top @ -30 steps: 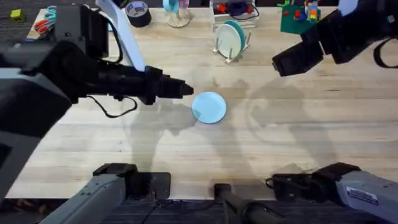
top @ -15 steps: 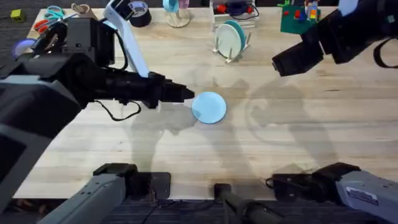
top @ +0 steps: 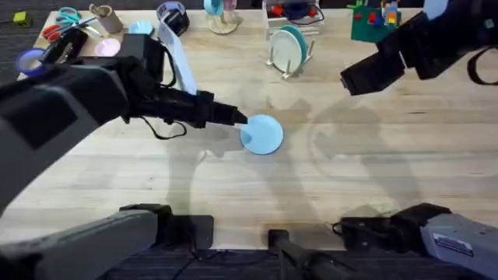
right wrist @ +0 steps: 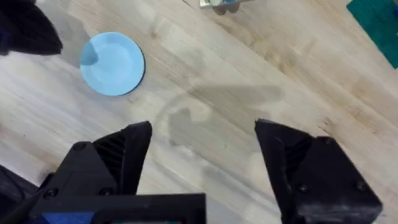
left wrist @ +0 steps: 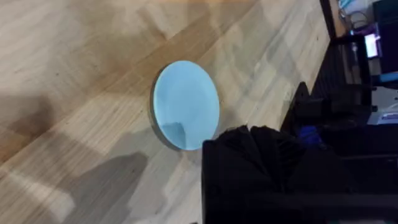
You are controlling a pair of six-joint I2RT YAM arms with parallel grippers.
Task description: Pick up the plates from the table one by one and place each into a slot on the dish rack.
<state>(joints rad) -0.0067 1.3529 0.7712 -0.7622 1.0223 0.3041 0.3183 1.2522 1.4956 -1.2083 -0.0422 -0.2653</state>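
1. Overhead view: the blue plate (top: pixel 262 134) lies flat on the table (top: pixel 350 171), near the table's centre.
2. The left gripper (top: pixel 236 118) reaches in from the 9 o'clock side, and its tip sits at the plate's rim at about 10 o'clock. Whether tip and rim touch cannot be told.
3. Left finger state: closed. The overhead view shows a single dark tip.
4. In the left wrist view the blue plate (left wrist: pixel 186 104) lies flat on the wood, with the dark gripper body just beside its rim.
5. The dish rack (top: pixel 289 53) stands at 12 o'clock from the blue plate, well apart from it, near the far table edge.
6. The rack holds a pale plate (top: pixel 282 48) and a teal plate (top: pixel 296 43), both upright on edge between the pegs.
7. The right gripper (top: pixel 359 76) hangs above the table at about 2 o'clock from the blue plate, well apart from it.
8. In the right wrist view the right gripper (right wrist: pixel 204 140) has its fingers spread wide with bare wood between them. The blue plate (right wrist: pixel 112 63) lies beyond the fingers.
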